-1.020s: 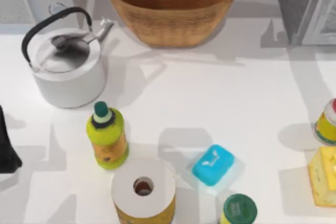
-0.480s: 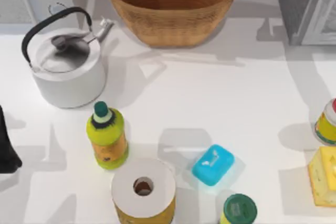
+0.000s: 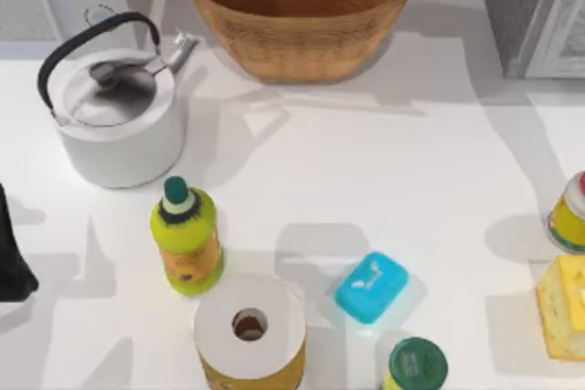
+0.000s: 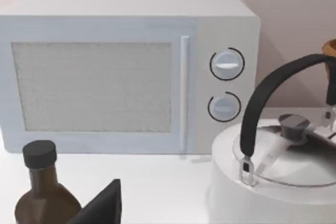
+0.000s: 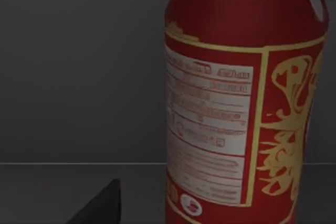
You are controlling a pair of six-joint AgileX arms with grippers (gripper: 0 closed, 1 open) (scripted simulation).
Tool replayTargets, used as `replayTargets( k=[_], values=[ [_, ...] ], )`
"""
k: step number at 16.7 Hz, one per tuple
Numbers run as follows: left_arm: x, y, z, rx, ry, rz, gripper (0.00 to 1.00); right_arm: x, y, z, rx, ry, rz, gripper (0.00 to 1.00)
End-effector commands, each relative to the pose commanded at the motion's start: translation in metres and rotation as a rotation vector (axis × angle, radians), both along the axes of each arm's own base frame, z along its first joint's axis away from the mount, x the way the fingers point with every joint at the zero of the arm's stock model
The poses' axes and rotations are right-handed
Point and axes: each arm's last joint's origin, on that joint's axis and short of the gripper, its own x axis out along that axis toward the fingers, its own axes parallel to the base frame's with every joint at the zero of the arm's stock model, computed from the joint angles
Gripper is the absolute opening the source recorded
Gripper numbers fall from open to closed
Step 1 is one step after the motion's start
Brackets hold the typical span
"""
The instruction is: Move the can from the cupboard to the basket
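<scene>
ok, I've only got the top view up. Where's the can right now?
Observer: The right wrist view has the can close ahead, upright on a grey floor in a dim grey space, apparently inside the cupboard.
Operator: Right hand on it?
Observer: Can't tell. A dark part of the right hand sits beside the can, apart from it in that picture.
Operator: And the left?
Observer: The left hand is parked at the table's left. Its wrist view faces the microwave and kettle, with a brown, black-capped bottle close by.
</scene>
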Motion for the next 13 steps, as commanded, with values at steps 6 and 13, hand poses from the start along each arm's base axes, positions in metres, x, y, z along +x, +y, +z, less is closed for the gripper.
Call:
replayTargets(
  k=[6, 13],
  values=[
    [0.000, 0.000, 0.000, 0.000, 0.000, 0.000, 1.00, 0.008, 0.003, -0.002, 0.000, 0.000, -0.003, 1.00],
    [0.000, 0.000, 0.000, 0.000, 0.000, 0.000, 1.00, 0.047, 0.005, 0.002, 0.001, -0.004, 0.000, 1.00]
  ],
)
